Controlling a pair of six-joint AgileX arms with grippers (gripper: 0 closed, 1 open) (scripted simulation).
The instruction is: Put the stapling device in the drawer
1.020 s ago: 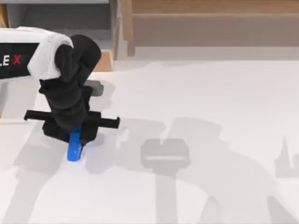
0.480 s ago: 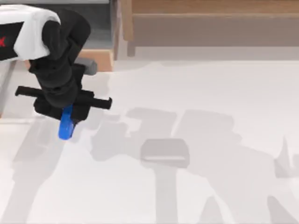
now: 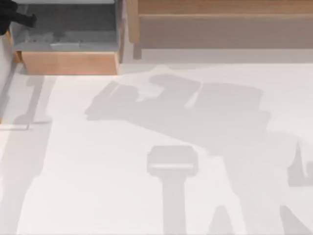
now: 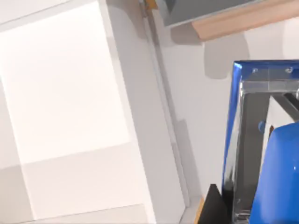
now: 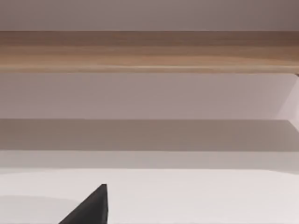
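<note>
1. Since one second ago, my left arm has moved from the worktop's left-centre up to the far left corner; in the top view a black part of the left gripper [image 3: 17, 19] sits at the frame's upper left edge, over the left end of the drawer [image 3: 68, 62].
2. Stapling device [image 4: 275, 177]: in the left wrist view it appears close to the camera, bright blue with its grey metal strip along one side, raised off the worktop [image 3: 161, 107]. A dark finger [image 4: 216, 205] lies against it, so the jaws are clamped on it. It is not yet in the drawer.
3. Drawer: it stands pulled open at the top view's upper left, tan front panel facing the worktop, grey floor visible behind it. The left wrist view shows a corner of that tan panel beyond the stapler.
4. Long brown wooden unit [image 3: 220, 19]: it runs along the back edge, right of the drawer.
5. Right gripper [image 5: 91, 207]: a dark tip appears in the right wrist view, facing the wooden unit; whether its jaws are apart or together, I cannot tell.
</note>
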